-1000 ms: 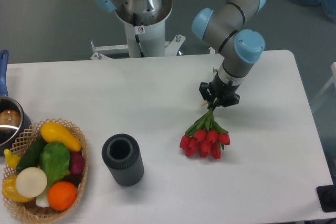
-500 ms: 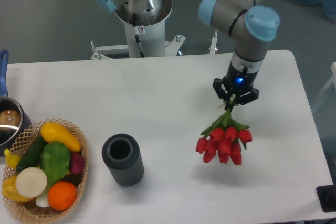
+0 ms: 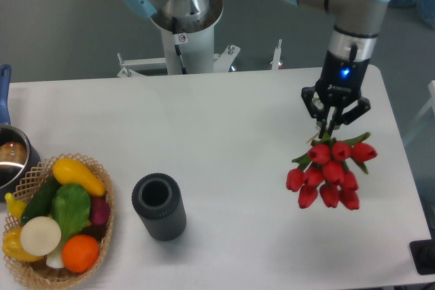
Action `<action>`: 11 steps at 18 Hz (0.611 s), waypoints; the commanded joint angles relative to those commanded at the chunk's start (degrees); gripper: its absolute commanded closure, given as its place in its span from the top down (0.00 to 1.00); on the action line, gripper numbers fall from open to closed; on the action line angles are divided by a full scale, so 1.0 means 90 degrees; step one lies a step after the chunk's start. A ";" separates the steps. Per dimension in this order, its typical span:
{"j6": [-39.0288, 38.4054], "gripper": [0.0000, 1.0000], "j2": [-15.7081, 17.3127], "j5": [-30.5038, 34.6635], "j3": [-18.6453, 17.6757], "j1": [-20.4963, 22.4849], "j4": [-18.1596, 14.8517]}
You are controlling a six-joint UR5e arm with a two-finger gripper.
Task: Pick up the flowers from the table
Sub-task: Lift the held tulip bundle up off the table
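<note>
Your gripper point(image 3: 334, 125) has its two dark fingers point(image 3: 319, 111) pinched in on the green stems of the small bunch of red tulips point(image 3: 330, 171), high up near the stem ends, so the blooms hang below it with the heads pointing down and towards the camera. The stems are mostly hidden behind the flower heads from this view, and you can just see a thin tan string or tie on them here. The bunch looks lifted clear of the large white table point(image 3: 224, 134), over its right-hand part, though from this single overhead view you cannot be sure how much air sits under the blooms.

Treat the flowers as light but floppy: the stems will likely bend and the heads swing when the arm moves, and thin smooth stems could slide through a two-finger pinch if the grip is loose. The stem bundle is the right place to hold; the petals would crush or tear. Move steadily and avoid sharp wrist turns.

Further out, well apart to the left, a dark ribbed cylinder with an open top point(image 3: 159, 206) stands upright on the table. At the far left edge sits a woven basket of vegetables and fruit point(image 3: 60, 221), and just beyond it a metal pot with a blue handle point(image 3: 9, 156), partly cut off by the frame.
</note>
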 joint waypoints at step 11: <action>0.0000 0.18 0.0137 -0.0321 0.0020 0.0166 -0.0010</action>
